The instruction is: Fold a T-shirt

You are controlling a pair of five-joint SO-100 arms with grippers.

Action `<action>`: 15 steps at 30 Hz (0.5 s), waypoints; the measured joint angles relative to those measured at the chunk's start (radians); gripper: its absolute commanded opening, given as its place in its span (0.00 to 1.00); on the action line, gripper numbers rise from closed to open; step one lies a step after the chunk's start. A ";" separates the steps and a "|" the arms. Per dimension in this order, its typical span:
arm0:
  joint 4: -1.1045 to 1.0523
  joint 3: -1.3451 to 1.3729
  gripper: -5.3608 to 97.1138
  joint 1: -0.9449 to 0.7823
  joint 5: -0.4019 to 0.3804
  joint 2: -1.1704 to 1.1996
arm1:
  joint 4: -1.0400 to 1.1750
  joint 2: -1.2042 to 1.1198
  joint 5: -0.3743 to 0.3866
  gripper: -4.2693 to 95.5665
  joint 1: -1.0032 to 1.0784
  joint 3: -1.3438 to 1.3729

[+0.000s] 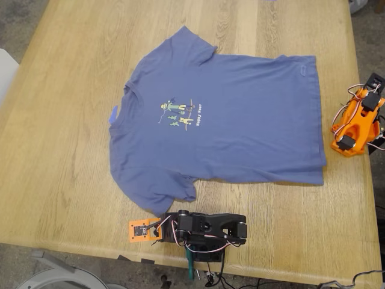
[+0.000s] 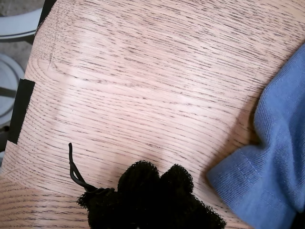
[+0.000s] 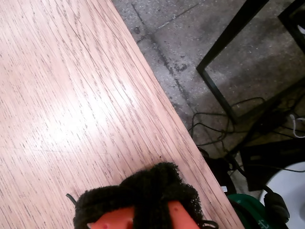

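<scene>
Wooden table (image 1: pixel 72 120), T-shirt (image 1: pixel 228 120) flat; sleeve at 5 o'clock of my first gripper (image 2: pixel 152 191) should get pinched by the hem, both grippers look closed on nothing

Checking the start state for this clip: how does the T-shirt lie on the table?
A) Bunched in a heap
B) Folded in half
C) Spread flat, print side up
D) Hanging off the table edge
C: the T-shirt lies spread out on the table, both sleeves out, with its chest print facing up and no gripper touching it.
</scene>
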 measured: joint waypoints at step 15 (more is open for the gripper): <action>0.000 0.000 0.05 0.023 0.000 0.000 | 0.000 0.000 -0.011 0.04 0.015 0.000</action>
